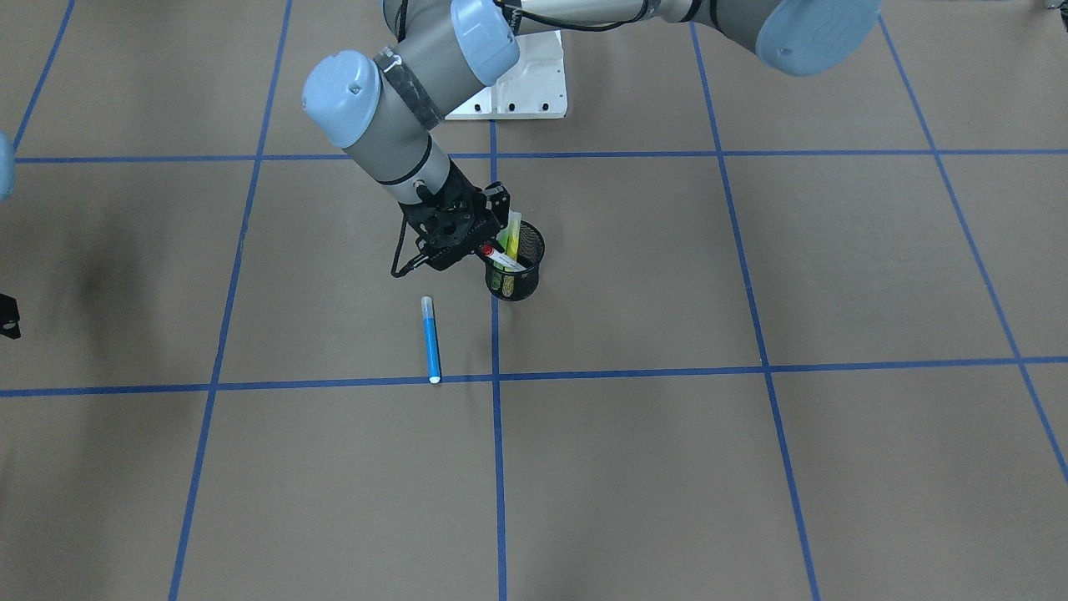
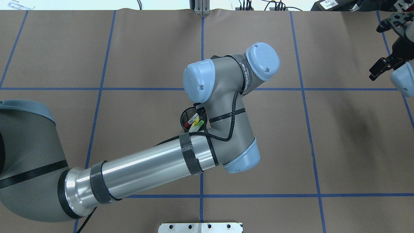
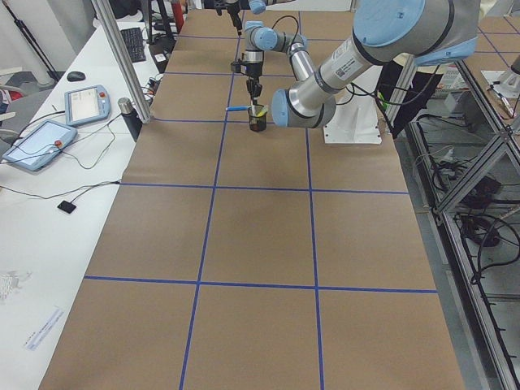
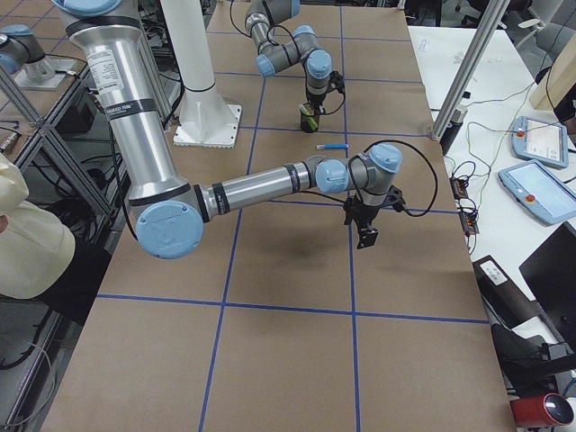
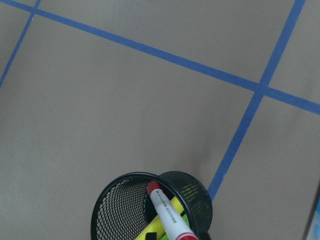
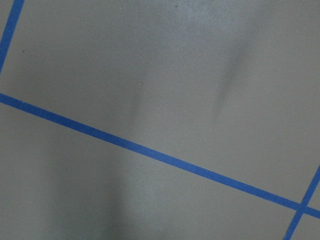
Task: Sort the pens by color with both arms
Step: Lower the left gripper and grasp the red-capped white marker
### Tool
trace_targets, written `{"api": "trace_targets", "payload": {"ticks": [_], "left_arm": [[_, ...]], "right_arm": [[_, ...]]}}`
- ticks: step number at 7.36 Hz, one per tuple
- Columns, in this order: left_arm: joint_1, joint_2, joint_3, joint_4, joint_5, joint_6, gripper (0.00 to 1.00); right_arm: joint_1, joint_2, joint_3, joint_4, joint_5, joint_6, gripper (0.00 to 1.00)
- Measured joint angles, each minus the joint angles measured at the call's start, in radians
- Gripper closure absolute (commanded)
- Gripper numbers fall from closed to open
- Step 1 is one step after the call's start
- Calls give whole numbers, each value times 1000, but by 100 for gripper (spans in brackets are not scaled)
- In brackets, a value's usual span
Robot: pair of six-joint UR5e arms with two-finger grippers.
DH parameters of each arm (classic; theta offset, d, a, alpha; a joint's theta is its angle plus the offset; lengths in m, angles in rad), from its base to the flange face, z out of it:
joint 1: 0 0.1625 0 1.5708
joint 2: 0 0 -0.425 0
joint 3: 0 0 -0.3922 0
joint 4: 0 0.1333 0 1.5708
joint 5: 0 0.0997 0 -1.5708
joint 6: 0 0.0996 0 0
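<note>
At frame centre my left gripper sits at the mesh cup rim, on the white pen; I cannot tell if the jaws are clenched. The blue pen lies just below the cup. The right gripper hangs well apart, jaw state unreadable. Step in hand: extraction. Next I need a straight lift

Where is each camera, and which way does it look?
Front-facing: across the table, facing the robot, steeply down; left arm, white base.
Overhead: behind the robot, looking forward and down; left arm, right arm at the edge.
Exterior left: table's end, looking along it; left arm near.
Exterior right: opposite end; right arm near, left arm far.
Left wrist: looks down into the black mesh cup; no arm shows.
Right wrist: looks down at blue tape; no arm shows.
Shared: front-facing and exterior right both show the blue pen.
</note>
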Motion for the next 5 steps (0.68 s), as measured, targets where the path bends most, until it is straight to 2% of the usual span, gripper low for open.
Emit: {"api": "trace_targets", "payload": {"ticks": [1, 2, 5], "left_arm": [[-1, 0, -1, 1, 0, 0, 95], [-1, 0, -1, 3, 1, 1, 100], [-3, 1, -70, 65, 0, 33, 100]], "right_arm": [[0, 0, 0, 0, 0, 0, 1], [0, 0, 0, 0, 0, 1, 1], [0, 0, 0, 0, 0, 1, 1]]}}
